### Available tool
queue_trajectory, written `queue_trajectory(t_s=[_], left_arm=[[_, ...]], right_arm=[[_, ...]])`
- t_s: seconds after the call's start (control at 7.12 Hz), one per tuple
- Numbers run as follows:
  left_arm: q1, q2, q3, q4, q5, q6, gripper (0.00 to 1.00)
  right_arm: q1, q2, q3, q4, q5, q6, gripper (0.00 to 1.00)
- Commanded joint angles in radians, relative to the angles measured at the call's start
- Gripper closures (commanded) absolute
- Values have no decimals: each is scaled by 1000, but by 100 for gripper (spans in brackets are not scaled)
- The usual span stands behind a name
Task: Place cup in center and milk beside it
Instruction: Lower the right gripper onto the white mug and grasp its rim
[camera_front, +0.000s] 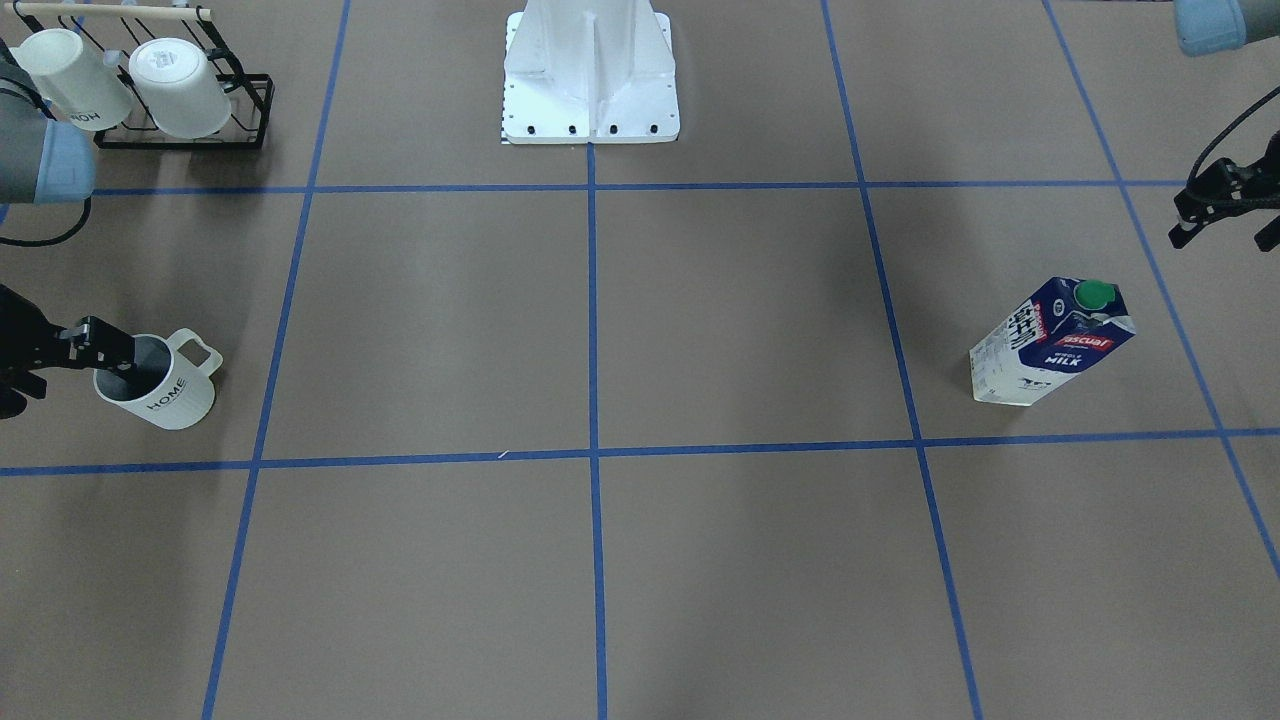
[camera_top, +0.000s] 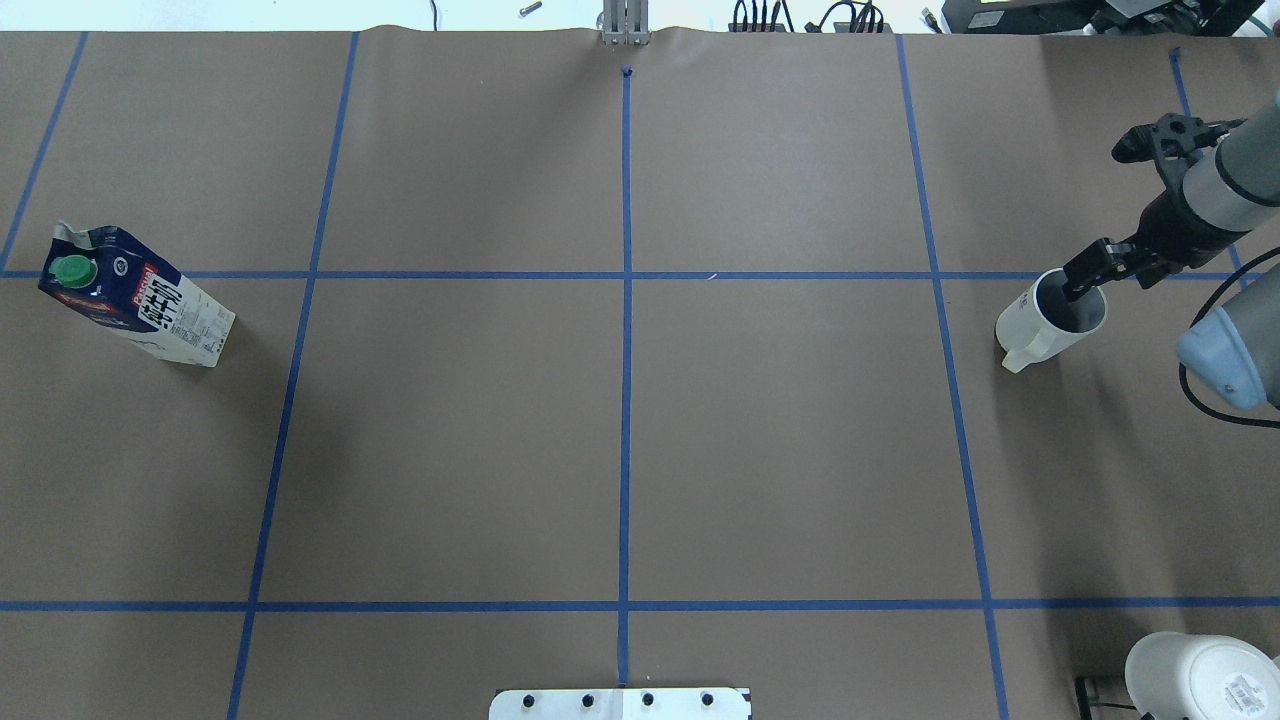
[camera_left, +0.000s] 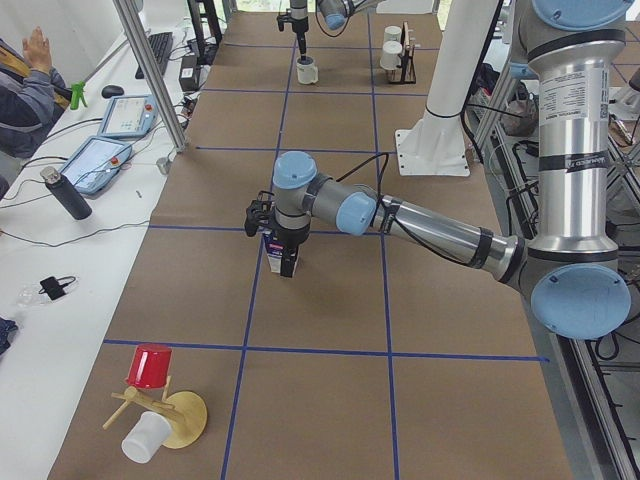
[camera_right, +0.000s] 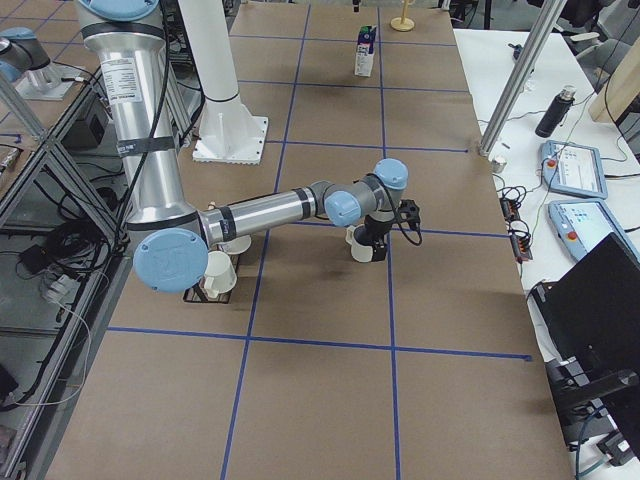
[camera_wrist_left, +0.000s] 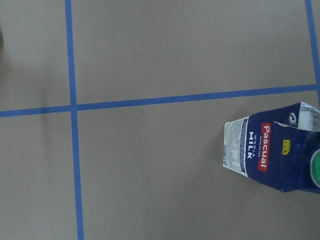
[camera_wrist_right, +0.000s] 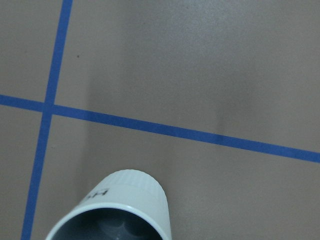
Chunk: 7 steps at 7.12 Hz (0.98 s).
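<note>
The cup (camera_front: 165, 385) stands far on my right side, with "HOME" on its wall; it also shows in the overhead view (camera_top: 1045, 318). My right gripper (camera_front: 102, 347) hovers just over it, its fingers open, and shows from overhead too (camera_top: 1088, 277). The milk (camera_front: 1050, 340) stands upright far on my left side (camera_top: 130, 295). My left gripper (camera_front: 1222, 232) hovers above and beside it, its fingers apart and empty. The center (camera_front: 593, 453) tape crossing is bare (camera_top: 626, 275).
A black wire rack (camera_front: 240, 120) with two tilted white mugs stands near my right arm. The white robot base (camera_front: 590, 80) sits at the table's back edge. A wooden stand with a red cup (camera_left: 150, 368) is at the far left end.
</note>
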Motion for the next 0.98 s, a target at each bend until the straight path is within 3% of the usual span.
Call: queue_trajectory(t_s=[0.0,0.14,0.56,0.84], left_arm=[[-2,-1,-6,0,-1,-4,1],[0,-1,-3,0,1,-4,1],[-2,-1,-4,0,-5,-5,1],[0,-2,-4,0,-5,-5,1]], right_arm=[[-16,2,-15,-1,-11,3,35],[-16,2,-13,-1,-6,11,99],[-15,2,-1,0,-3,14,100],[-7,55,68,-15,28,90,100]])
